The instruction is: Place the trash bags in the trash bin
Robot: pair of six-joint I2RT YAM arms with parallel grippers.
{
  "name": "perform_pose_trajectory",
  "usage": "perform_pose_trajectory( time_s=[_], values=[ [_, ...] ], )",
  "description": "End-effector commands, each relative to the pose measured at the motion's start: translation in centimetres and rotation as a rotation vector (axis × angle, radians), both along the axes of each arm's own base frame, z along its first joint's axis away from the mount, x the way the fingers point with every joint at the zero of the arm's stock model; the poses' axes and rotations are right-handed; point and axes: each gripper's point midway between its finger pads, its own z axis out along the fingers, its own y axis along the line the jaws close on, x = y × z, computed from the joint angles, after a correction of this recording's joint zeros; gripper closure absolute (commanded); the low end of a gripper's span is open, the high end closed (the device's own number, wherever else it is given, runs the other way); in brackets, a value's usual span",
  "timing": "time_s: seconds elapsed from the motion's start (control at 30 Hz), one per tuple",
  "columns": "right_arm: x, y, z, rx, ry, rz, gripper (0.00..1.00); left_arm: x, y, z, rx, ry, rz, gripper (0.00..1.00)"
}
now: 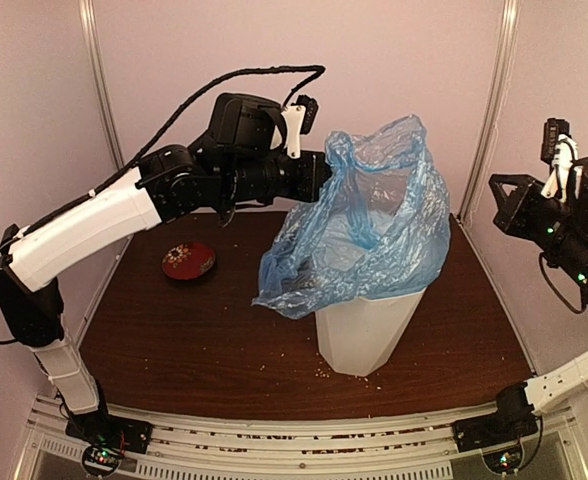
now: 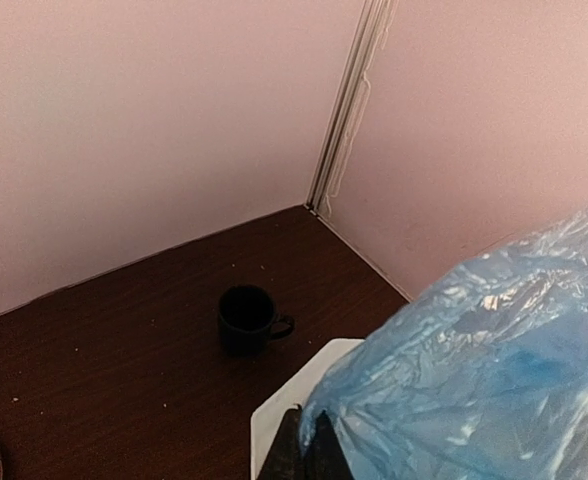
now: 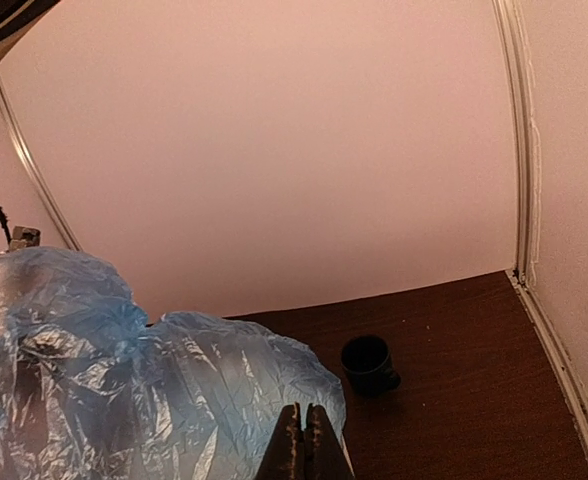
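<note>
The light-blue trash bag (image 1: 374,225) hangs wrinkled over the top of the white faceted trash bin (image 1: 364,335), spilling down its left side. My left gripper (image 1: 326,172) is raised at the bag's upper left corner and shut on its film. In the left wrist view the fingertips (image 2: 304,445) pinch the bag's (image 2: 474,380) edge above the bin's white rim (image 2: 279,405). My right gripper (image 1: 495,186) hangs high at the right, apart from the bag, shut and empty. In the right wrist view (image 3: 305,440) the bag (image 3: 154,390) lies beyond it.
A dark blue mug (image 2: 246,318) stands behind the bin near the back right corner, also in the right wrist view (image 3: 367,362). A small red dish (image 1: 188,260) lies on the dark wood table (image 1: 194,340) at the left. Crumbs are scattered about. Pink walls enclose three sides.
</note>
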Motion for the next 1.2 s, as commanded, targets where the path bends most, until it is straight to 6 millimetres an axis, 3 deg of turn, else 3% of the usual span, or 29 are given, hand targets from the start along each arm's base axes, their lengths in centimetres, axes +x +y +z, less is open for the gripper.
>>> perform_pose_trajectory(
  time_s=[0.0, 0.2, 0.37, 0.47, 0.6, 0.77, 0.9, 1.0, 1.17],
  values=[
    [3.2, 2.1, -0.8, -0.055, 0.055, -0.003, 1.00, -1.0, 1.3, 4.0, -0.093, -0.047, -0.018, 1.00],
    [9.4, 0.4, -0.4, -0.033, 0.087, -0.055, 1.00, -1.4, 2.0, 4.8, -0.103, -0.060, -0.025, 1.00],
    [13.9, 1.3, -3.7, -0.043, 0.181, 0.022, 1.00, -1.5, 2.1, 5.1, -0.099, -0.074, -0.032, 1.00],
    [13.9, 3.2, -5.6, -0.054, 0.212, 0.122, 1.00, -1.5, 1.8, 5.1, -0.097, -0.075, -0.038, 1.00],
    [12.6, 5.2, -8.0, -0.058, 0.251, 0.262, 1.00, -1.4, 1.4, 4.8, -0.089, -0.075, -0.042, 1.00],
    [10.6, 5.9, -9.3, -0.047, 0.287, 0.366, 1.00, -1.6, 1.4, 3.8, -0.079, -0.065, -0.052, 1.00],
    [9.6, 8.1, -10.7, -0.024, 0.348, 0.489, 1.00, -1.9, 2.0, 3.6, -0.084, -0.065, -0.055, 1.00],
    [9.4, 9.4, -11.2, -0.014, 0.371, 0.528, 1.00, -2.3, 2.3, 3.4, -0.086, -0.065, -0.067, 1.00],
    [10.8, 9.2, -13.4, -0.040, 0.442, 0.456, 1.00, -2.4, 2.4, 2.7, -0.075, -0.061, -0.068, 1.00]
  ],
)
